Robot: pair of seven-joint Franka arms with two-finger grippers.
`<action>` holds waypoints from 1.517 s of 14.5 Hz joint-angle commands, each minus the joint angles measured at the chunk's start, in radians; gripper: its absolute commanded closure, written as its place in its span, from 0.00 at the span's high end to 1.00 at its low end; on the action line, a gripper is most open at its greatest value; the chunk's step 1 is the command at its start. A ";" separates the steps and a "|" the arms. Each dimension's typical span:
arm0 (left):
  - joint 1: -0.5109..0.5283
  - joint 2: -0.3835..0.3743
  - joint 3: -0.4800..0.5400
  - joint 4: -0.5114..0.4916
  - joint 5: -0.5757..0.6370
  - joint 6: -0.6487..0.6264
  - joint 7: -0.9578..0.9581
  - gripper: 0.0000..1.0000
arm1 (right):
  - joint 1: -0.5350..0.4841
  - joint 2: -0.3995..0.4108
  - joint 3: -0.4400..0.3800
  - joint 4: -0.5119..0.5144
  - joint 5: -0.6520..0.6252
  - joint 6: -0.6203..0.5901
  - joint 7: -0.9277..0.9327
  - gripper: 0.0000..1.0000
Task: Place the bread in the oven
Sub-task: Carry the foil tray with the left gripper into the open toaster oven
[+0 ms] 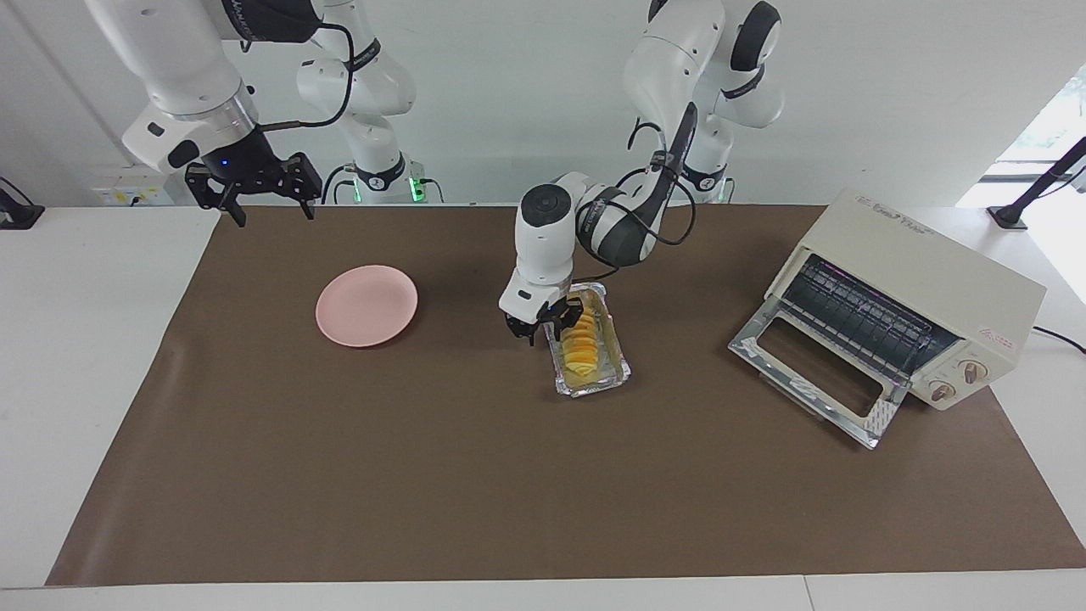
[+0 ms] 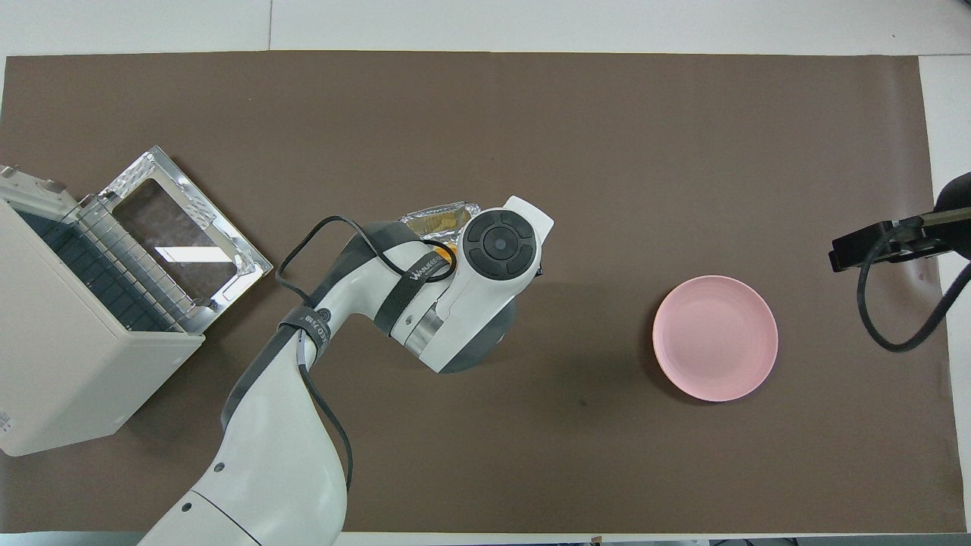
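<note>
Over the foil tray point(image 1: 594, 373) at mid-counter, the left tool point(image 1: 549, 327) is lowered with its fingers spread around the tray's rim.
The bread is laid lengthwise in the tray, its long axis running toward and away from the robots. The oven point(image 1: 912, 297) is set at the left arm's end, door dropped open. The right tool point(image 1: 253, 188) is held waiting, fingers parted, above the brown counter point(image 1: 509, 484) edge near the pink plate point(image 1: 366, 305).

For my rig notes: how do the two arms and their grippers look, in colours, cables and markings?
Both arms are glossy white with dark grey joint sections. The left gripper has a white body with black fingers; a round black cap sits above it, and black cables with straps run along the arm. The right gripper is black below a silver ring, with a small blue light.
</note>
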 commanded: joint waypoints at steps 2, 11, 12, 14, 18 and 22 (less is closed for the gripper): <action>0.005 -0.015 -0.002 -0.039 0.022 0.008 -0.015 0.04 | -0.015 0.000 0.014 0.013 0.012 -0.021 0.016 1.00; 0.090 0.030 0.011 0.174 -0.027 -0.176 -0.018 0.00 | -0.017 -0.013 0.012 -0.012 0.006 -0.028 0.016 1.00; 0.116 0.025 0.012 0.194 -0.027 -0.199 -0.018 0.00 | -0.017 -0.013 0.012 -0.012 0.006 -0.028 0.016 1.00; 0.168 0.013 0.014 0.234 -0.024 -0.253 -0.013 0.00 | -0.017 -0.013 0.012 -0.012 0.006 -0.028 0.016 1.00; 0.330 -0.047 0.014 0.230 -0.001 -0.309 -0.003 0.00 | -0.017 -0.013 0.012 -0.012 0.006 -0.028 0.016 1.00; 0.429 -0.061 0.015 0.214 0.004 -0.333 0.121 0.00 | -0.017 -0.013 0.012 -0.012 0.006 -0.028 0.016 1.00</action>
